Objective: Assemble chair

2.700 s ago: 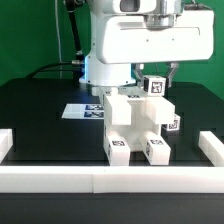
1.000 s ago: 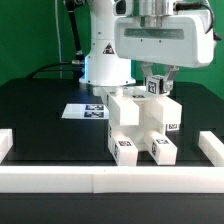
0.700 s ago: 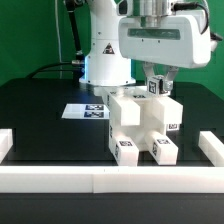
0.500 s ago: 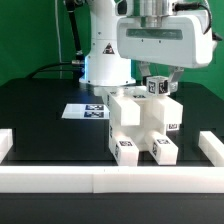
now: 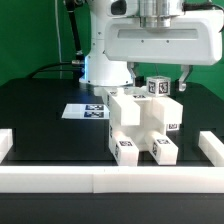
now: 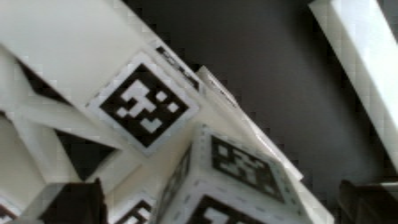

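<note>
The chair (image 5: pixel 140 125) is a small white blocky stack of tagged parts, standing at the table's front against the border wall. A small tagged piece (image 5: pixel 160 87) sits on its top at the exterior view's right. My gripper (image 5: pixel 159 80) hangs straight over that piece. It is open, with one finger (image 5: pixel 185 82) on each side of the piece and a gap to both. In the wrist view the tagged white parts (image 6: pixel 151 100) fill the left and lower middle of the frame. My gripper (image 6: pixel 217 205) shows there as two dark fingers (image 6: pixel 71 203) at the frame's edge, one at each lower corner.
The marker board (image 5: pixel 85 110) lies flat on the black table behind the chair, at the exterior view's left. The long white border wall (image 5: pixel 100 180) runs along the front, with raised ends at both sides. The arm's white base (image 5: pixel 100 65) stands behind.
The hand has turned about its vertical axis and now shows its broad side. The jaws have spread apart and let go of the small tagged piece, which stays on the chair.
</note>
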Controlling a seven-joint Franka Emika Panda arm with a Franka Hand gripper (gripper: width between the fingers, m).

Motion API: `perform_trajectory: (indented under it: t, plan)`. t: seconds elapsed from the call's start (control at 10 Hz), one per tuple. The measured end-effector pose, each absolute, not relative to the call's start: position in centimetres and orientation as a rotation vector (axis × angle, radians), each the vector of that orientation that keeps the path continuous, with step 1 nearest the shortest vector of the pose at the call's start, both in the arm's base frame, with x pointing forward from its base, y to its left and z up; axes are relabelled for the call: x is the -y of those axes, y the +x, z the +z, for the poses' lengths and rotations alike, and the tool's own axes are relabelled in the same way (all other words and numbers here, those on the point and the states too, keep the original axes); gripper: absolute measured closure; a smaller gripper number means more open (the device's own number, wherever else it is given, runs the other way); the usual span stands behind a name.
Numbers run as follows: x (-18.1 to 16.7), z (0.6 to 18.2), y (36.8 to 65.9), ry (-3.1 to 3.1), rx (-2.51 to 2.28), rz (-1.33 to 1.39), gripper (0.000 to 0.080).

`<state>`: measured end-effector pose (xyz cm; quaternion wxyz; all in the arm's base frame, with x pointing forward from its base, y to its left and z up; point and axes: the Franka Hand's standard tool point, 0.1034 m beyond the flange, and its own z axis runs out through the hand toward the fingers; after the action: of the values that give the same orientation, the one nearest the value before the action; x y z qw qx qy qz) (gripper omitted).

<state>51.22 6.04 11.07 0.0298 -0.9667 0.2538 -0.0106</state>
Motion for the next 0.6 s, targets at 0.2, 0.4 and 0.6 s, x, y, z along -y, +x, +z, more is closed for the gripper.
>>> perform_trajectory:
  t: [0.2,0.4,0.6]
  plan:
    - [-6.08,11.05,51.2,-3.03,-0.569,-0.04,0.0151]
    - [-6.06,11.06,51.2,-3.064,-0.362,-0.046,0.0151]
    - [-6.05,11.04,51.19,-3.08,-0.207,-0.05,0.0151]
